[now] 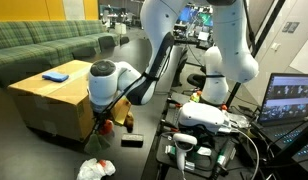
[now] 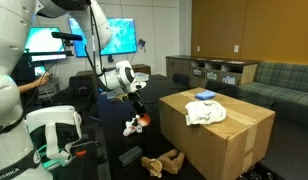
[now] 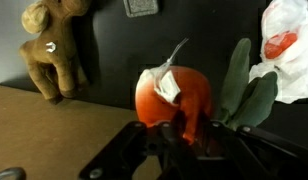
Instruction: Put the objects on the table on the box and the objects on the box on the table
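Jaws of my end effector [image 3: 179, 132] clench a red toy fruit [image 3: 179, 95] above the table [image 2: 106, 138], beside the box [image 2: 219, 135].

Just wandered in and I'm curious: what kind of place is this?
Probably a robotics lab in an office lounge: a robot arm, lit monitors, and a green couch.

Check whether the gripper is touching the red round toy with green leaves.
Touching. In the wrist view the gripper is shut on the red round toy with green leaves, clamping its lower half with no gap visible between them.
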You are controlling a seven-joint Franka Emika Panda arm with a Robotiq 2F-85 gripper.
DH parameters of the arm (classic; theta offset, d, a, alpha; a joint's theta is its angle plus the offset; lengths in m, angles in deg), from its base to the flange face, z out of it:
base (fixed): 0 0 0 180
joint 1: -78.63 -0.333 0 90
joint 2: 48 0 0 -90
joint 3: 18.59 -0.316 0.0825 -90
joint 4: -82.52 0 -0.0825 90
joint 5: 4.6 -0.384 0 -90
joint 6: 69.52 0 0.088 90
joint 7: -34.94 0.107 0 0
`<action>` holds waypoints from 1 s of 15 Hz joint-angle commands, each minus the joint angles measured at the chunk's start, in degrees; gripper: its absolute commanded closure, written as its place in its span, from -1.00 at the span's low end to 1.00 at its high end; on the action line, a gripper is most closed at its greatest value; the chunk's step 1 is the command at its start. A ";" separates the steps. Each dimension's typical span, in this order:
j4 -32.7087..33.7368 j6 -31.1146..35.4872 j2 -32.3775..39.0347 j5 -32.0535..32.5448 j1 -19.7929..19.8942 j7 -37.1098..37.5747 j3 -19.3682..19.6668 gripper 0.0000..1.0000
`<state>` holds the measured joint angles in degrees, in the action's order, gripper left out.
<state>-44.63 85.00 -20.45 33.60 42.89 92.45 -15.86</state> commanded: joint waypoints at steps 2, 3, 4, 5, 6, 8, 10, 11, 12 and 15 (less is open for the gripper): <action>0.94 0.47 1.04 4.24 -0.02 3.08 1.34 -0.02; 0.33 0.37 0.68 4.23 0.67 2.18 0.84 -0.20; -0.59 0.32 -0.12 3.78 1.52 0.76 0.11 -0.33; -1.66 0.28 -1.08 3.17 2.51 -1.18 -0.74 -0.46; -2.62 0.18 -1.76 2.41 3.57 -3.13 -1.67 -0.64; -5.50 0.51 -3.56 0.08 6.98 -9.53 -4.61 -0.94; -8.35 -0.12 -5.00 -2.77 10.05 -15.81 -7.20 -1.00; -9.65 -0.30 -5.55 -4.41 11.13 -18.61 -7.94 -1.00; -10.87 -0.60 -6.16 -6.19 12.03 -21.31 -8.45 -1.00; -13.50 -0.71 -6.71 -12.27 14.10 -28.78 -9.22 -1.00</action>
<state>-54.63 84.75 -24.48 26.67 54.77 70.80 -23.68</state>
